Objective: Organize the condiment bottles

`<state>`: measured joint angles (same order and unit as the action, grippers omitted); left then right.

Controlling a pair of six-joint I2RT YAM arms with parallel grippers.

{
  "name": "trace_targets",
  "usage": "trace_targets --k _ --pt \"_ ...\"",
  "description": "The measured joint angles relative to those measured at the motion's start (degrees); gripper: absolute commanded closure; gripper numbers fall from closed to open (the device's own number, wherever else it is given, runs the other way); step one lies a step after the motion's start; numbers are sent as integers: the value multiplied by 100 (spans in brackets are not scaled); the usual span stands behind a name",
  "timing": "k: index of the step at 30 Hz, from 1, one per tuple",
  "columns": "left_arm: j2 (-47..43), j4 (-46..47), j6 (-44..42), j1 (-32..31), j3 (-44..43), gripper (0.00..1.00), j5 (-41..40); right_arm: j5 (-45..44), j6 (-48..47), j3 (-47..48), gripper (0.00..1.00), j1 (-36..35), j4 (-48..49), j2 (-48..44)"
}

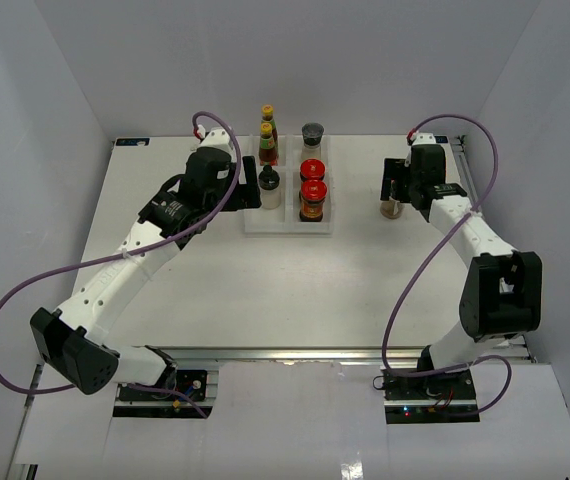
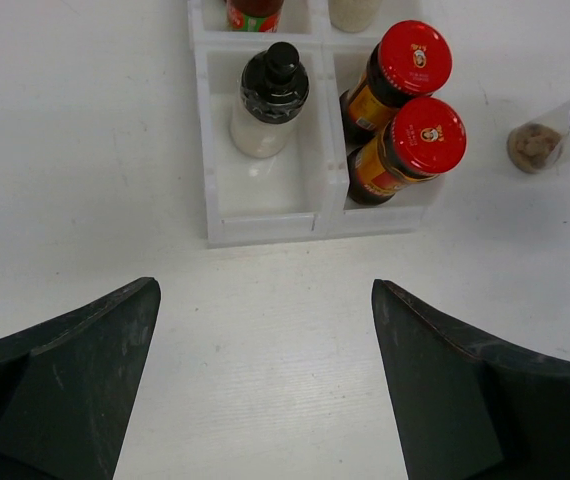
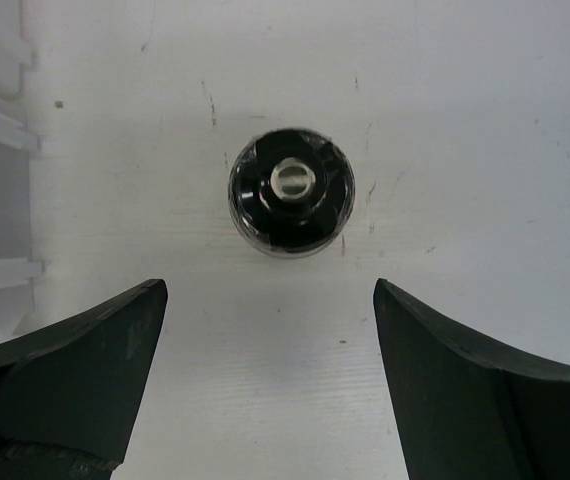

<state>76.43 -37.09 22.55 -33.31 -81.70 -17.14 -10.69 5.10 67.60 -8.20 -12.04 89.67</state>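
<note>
Pale grey walls (image 1: 295, 60) enclose a white matte counter (image 1: 265, 290). White divided plastic tray (image 1: 287, 229), far centre, holds six condiment bottles (image 1: 312, 190). Seventh, a black-capped clear shaker (image 3: 288, 192), stands upright on bare counter to the tray's right, just ahead of the right fingers (image 3: 465, 370), which are spread apart. The left fingers (image 2: 75, 370) are also apart and empty, facing the tray.

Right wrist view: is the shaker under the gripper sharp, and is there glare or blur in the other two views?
Right wrist: the black-capped shaker is sharp, seen straight from above; the fingers are dark and detail-poor. Left wrist: sharp, with a small bright reflection on the white tray floor. Top external: even soft light, faint shadows, no blur.
</note>
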Motion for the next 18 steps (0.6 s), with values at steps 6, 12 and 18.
trace_targets --k 6,12,18 --pt "-5 65 -3 64 211 2 6 14 -177 727 10 78 -65 658" --pt "-32 174 -60 126 217 2 13 141 -233 1157 10 218 -146 1094" --pt "-29 273 -111 200 265 2 53 297 -252 1226 7 236 -160 1407"
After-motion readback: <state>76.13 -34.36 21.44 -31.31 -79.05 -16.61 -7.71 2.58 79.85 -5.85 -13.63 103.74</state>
